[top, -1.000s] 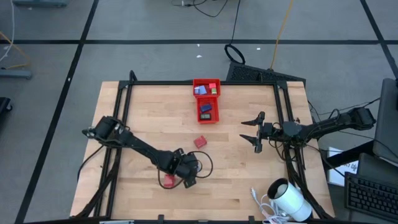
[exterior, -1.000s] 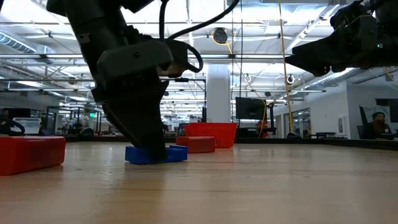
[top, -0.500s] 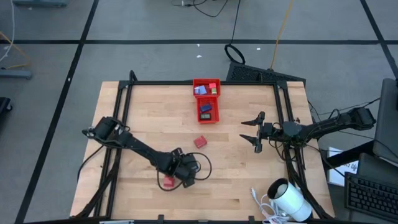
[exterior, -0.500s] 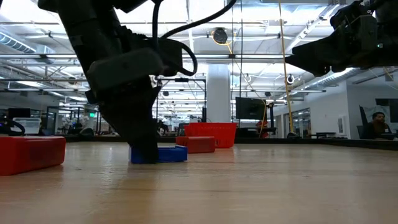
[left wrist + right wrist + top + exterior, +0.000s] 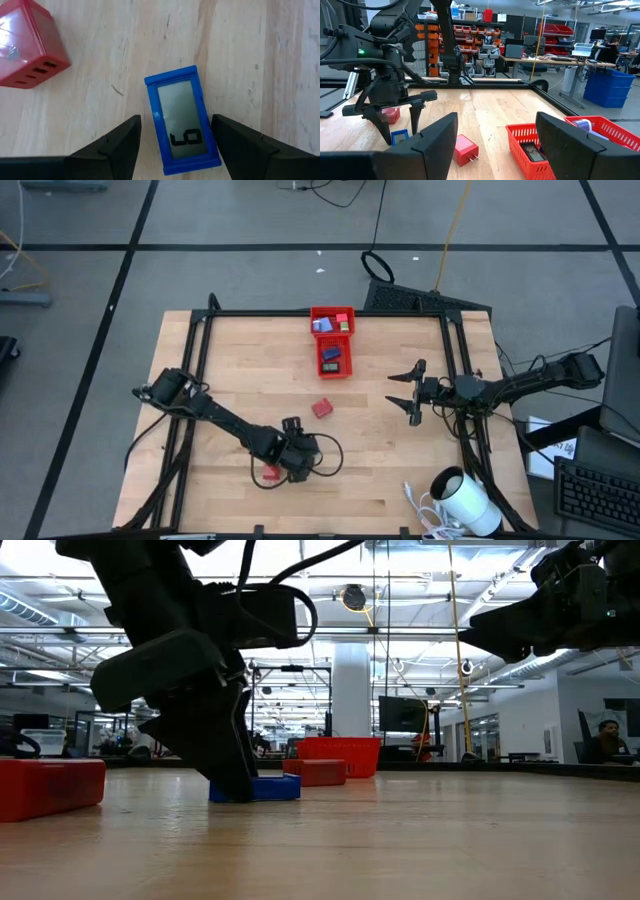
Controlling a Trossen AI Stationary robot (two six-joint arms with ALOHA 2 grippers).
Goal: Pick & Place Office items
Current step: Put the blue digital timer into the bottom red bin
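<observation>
My left gripper (image 5: 293, 461) points steeply down at the near middle of the table and is open. A blue office item with a grey window (image 5: 182, 120) lies flat on the wood between its two fingers (image 5: 120, 145), which stand apart from its long sides. A red office item (image 5: 30, 52) lies close beside it. Another red piece (image 5: 321, 408) lies mid-table. My right gripper (image 5: 405, 392) hangs level above the table's right side, open, with nothing in it.
A red two-compartment tray (image 5: 332, 345) holding several small pieces stands at the far middle. A big white cylinder with a cable (image 5: 465, 500) lies at the near right corner. A black frame (image 5: 300, 313) runs around the table.
My left gripper has rolled about the line it points along while staying over the blue item, so its fingers now stand along the item's long sides. The blue item has stayed flat on the table.
</observation>
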